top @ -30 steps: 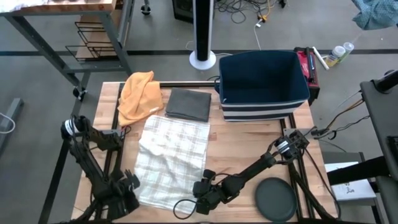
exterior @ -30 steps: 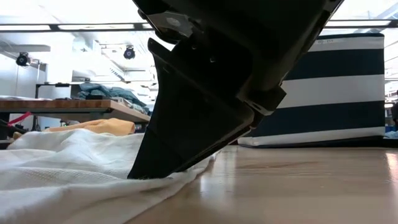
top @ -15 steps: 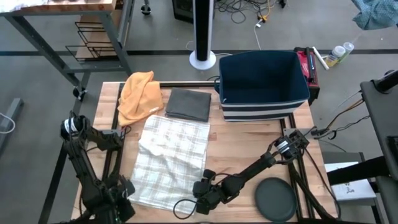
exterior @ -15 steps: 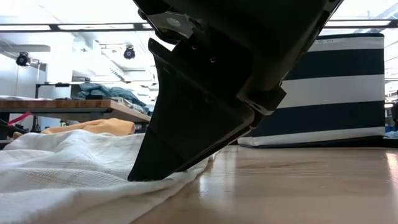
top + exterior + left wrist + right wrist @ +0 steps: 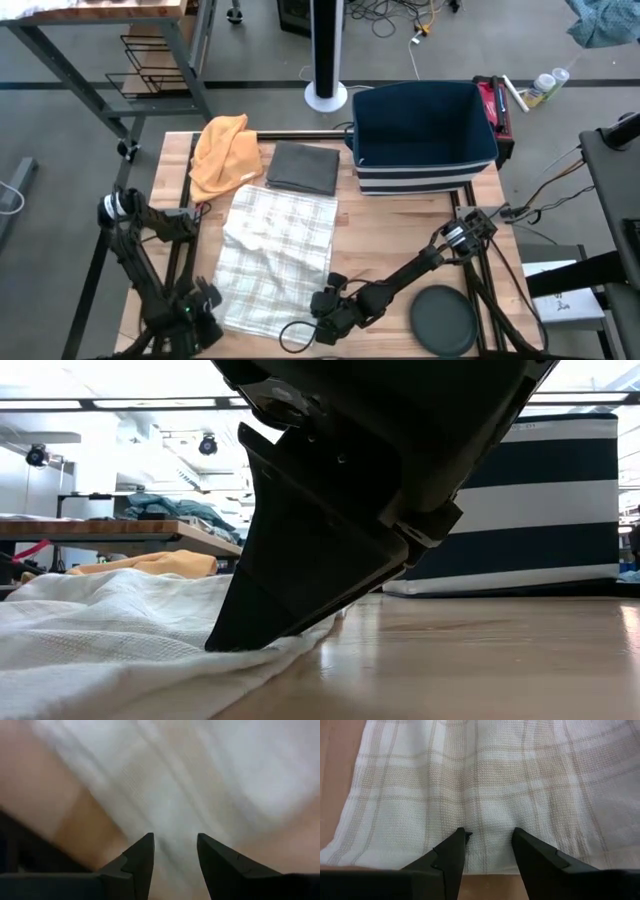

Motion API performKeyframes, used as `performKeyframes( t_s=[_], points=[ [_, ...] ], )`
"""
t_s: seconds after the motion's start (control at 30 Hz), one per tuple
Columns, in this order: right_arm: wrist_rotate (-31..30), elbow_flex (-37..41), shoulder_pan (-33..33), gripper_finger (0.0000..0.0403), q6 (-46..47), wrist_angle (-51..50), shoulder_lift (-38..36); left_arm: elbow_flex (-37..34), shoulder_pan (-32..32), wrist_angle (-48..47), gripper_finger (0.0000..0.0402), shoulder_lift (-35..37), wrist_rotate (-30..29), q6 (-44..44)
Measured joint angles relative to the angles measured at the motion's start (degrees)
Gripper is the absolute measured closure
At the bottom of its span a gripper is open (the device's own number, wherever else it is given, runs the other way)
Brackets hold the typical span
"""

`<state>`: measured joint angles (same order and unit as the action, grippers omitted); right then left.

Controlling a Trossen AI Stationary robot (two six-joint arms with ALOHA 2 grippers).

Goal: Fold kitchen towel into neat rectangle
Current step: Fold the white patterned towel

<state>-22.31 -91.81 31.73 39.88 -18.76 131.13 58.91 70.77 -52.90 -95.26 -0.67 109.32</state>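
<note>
High view showed the towel (image 5: 275, 255) spread on the bench (image 5: 400, 235); we had both left gripper (image 5: 174, 851) and right gripper (image 5: 488, 836) with fingers apart at its near corners, and judged both should pinch evenly before lifting

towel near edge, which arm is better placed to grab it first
Right, probably. The right gripper sits open over the checked towel just inside its right edge, square to it. The left gripper, also open, is at the near-left corner.
</note>
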Motion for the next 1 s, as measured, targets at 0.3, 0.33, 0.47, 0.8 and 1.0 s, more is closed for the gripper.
performKeyframes(
  t_s=[0.3,0.33,0.47,0.8,1.0],
  points=[
    [-0.3,0.0,-0.1,0.0240,-1.3,-0.1,0.0,6.6,0.5,-4.8,0.0261,-1.7,-8.6,-1.1],
    [-0.4,0.0,-0.1,0.0241,-1.6,0.0,-0.1,6.7,0.6,-5.0,0.0262,-1.9,-12.2,-0.8],
    [-0.4,0.2,0.1,0.0245,-2.5,0.8,-0.9,3.7,-0.4,-3.8,0.0274,-3.0,-15.3,-1.6],
    [-3.5,0.2,1.2,0.0256,-9.1,18.9,-3.5,-11.7,-0.6,26.7,0.0319,-2.8,-24.2,-11.5],
    [0.1,0.2,-1.1,0.0255,-18.0,29.7,-1.7,-11.9,-1.1,32.1,0.0325,-3.0,-25.6,-26.7]
  ],
)
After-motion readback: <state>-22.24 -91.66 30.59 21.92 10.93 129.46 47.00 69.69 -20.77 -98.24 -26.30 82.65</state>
